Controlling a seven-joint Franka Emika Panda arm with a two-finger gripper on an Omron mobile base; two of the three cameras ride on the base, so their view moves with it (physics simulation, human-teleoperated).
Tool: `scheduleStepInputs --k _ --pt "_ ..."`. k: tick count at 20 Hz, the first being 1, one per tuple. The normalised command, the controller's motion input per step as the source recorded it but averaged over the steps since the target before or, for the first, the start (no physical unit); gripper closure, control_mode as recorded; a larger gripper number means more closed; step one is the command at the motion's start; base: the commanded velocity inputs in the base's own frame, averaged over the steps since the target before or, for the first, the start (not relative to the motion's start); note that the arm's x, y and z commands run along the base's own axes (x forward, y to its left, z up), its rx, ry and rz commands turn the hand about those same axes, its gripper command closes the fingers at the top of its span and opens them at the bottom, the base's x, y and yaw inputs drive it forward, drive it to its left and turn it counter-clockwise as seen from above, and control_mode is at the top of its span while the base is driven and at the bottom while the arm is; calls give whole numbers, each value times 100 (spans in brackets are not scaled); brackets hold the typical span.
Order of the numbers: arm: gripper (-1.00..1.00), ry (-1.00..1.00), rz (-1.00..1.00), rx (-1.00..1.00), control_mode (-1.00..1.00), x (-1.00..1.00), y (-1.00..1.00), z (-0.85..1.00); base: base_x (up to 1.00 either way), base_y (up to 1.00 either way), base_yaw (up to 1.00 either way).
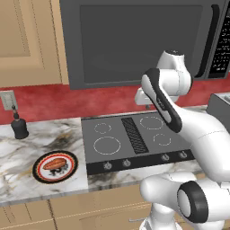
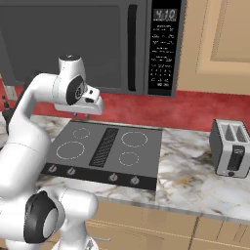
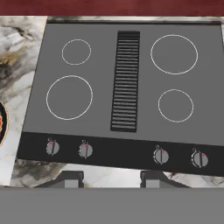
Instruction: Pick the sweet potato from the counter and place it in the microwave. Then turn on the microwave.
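Reddish sweet potato lies well left of jaws.

A deep red backsplash runs behind a dark grey cooktop with four ringed burners and a central vent. Tan wall cabinets hang above, matching drawers below. A silver toaster stands near the surface's right edge.

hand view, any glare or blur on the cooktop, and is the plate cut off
Hand view: cooktop evenly lit, sharp, no glare; plate cropped by the left edge. Left base view: plate whole, sweet potato on it, slightly soft.
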Motion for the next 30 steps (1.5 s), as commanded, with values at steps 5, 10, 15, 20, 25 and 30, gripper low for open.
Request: scheduleStepInputs --k 5,10,15,20,25,30 --pt "-100 -3 0 0 -100 -12 -4 0 0 0 0" --pt "-100 -15 -7 0 -100 -21 -23 7 0 0 0" --pt "-100 -19 -9 0 -100 -23 -25 19 0 0 0" --pt "-100 -10 -9 0 -100 -7 -28 22 0 0 0" --pt "-100 -6 -8 0 -100 0 -36 25 0 0 0" --pt "-100 -5 -7 0 -100 0 -42 37 0 0 0"
